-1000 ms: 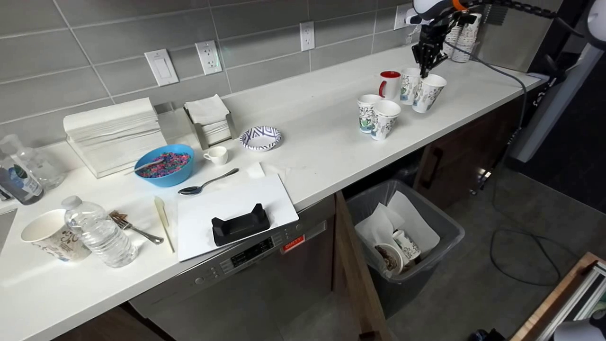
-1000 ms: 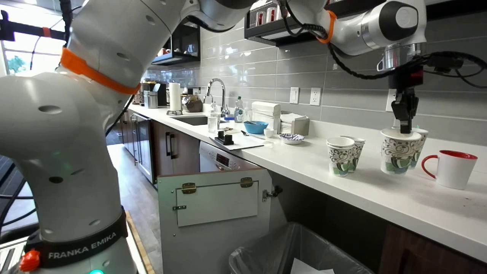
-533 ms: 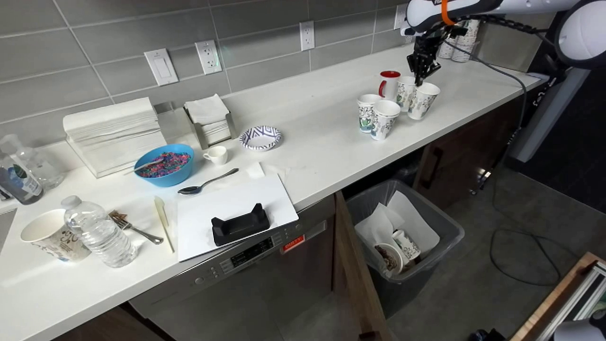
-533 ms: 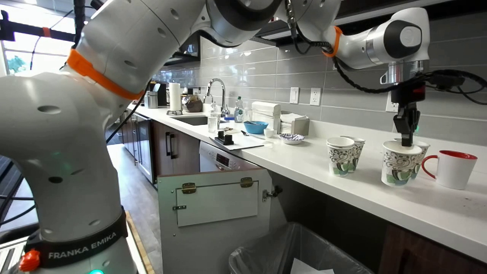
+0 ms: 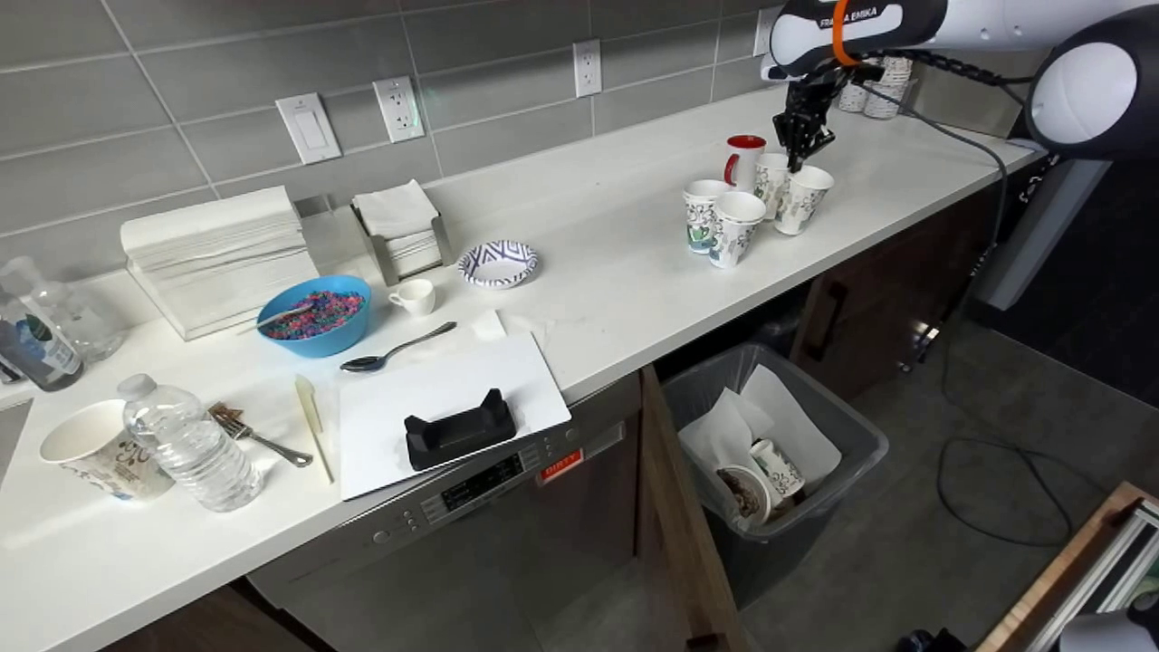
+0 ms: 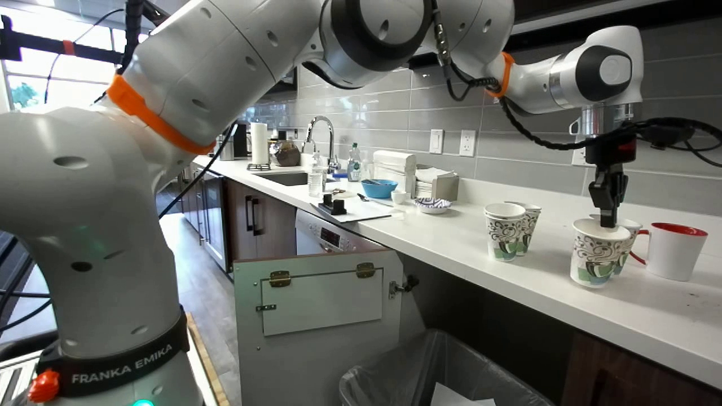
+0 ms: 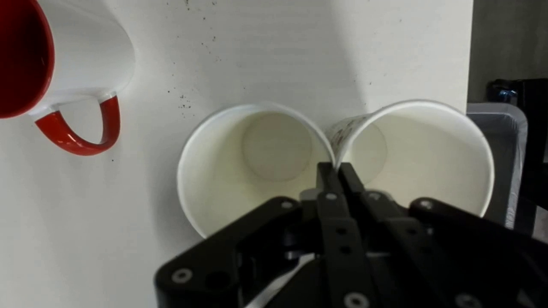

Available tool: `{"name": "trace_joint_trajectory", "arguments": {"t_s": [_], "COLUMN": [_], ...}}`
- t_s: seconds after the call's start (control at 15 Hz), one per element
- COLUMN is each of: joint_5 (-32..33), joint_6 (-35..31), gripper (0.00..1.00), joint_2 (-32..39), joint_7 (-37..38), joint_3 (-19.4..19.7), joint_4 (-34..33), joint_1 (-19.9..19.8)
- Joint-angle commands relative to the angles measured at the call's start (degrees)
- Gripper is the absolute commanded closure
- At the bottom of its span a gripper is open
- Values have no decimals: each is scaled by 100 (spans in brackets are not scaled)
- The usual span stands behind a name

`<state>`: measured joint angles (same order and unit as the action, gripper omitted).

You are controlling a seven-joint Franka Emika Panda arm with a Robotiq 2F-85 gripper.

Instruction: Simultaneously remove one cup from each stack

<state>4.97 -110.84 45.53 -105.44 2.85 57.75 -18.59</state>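
step (judged): taking one from each looks done; setting down seems to be in hand. fingers (image 7: 326, 179) pinched almost together on two thin walls — one tip inside the cup (image 7: 252, 167) at centre of the wrist view, one inside the neighbour cup (image 7: 419, 154) to its right. in both exterior views this pair is at right of frame; cannot tell whether the bases touch the table (image 5: 616, 263). front stack (image 5: 735, 235) and rear stack (image 5: 701, 217) stand just to their left.

next: lower until both bases sit flat, spread slightly, draw straight up — spreading wide would likely shove or tip the cups.

writing: "franka emika" on black band (image 6: 115, 361), lower left of an exterior view; "dirty" on red label (image 5: 560, 465), lower centre of an exterior view. bottle label (image 5: 56, 349), left edge: unreadable. cups: scroll print, no words made out.
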Motion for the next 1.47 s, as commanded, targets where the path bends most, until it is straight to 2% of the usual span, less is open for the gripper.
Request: {"name": "trace_joint_trajectory", "arguments": {"t_s": [0.0,0.07,0.13,0.4,0.6,0.8,1.07,1.27,1.4], "joint_5": [-128,-117,-122,-86,-64,-43,-13,-307,-358], "joint_6": [281,306,332,328,312,325,474,1044,1201], "gripper": [99,78,70,42,18,0,0,0,0], "joint_2": [344,382,412,436,400,321,169,-78,-360], "joint_7": [-75,-48,-48,-14,12,99,364,1286,2033], "joint_3": [-57,-48,-54,-72,-83,-79,-40,-110,-74], "joint_4": [-519,-571,-622,-693,-697,-699,-670,-676,-521], "joint_1": [-69,-60,-61,-35,-14,20,104,145,278]}}
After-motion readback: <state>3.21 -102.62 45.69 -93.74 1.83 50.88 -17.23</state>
